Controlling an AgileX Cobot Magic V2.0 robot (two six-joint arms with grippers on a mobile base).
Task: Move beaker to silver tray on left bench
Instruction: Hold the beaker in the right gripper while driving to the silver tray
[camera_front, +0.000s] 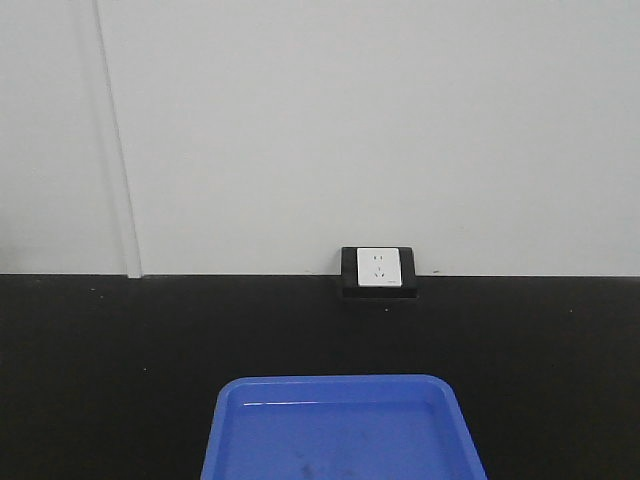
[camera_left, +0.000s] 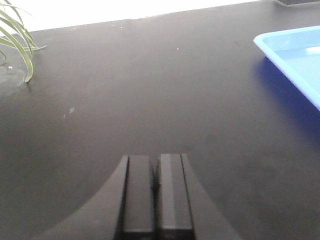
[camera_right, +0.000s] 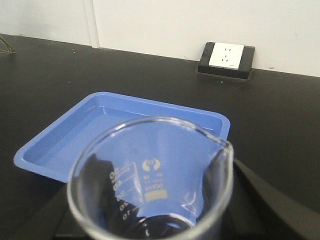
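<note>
A clear glass beaker (camera_right: 150, 172) with white printed markings fills the lower part of the right wrist view. My right gripper (camera_right: 157, 200) is shut on it, its dark fingers showing through the glass on both sides. It hangs in front of a blue plastic tray (camera_right: 50, 150). My left gripper (camera_left: 155, 160) is shut with nothing in it, low over a black worktop (camera_left: 150, 90). The silver tray and the left bench are out of view.
The blue tray (camera_front: 340, 392) lies on a black worktop (camera_front: 100, 340) at the front centre; its corner also shows in the left wrist view (camera_left: 280, 47). A white wall socket (camera_front: 378, 270) sits at the back against the white wall. Green plant leaves (camera_left: 17, 40) hang at the far left.
</note>
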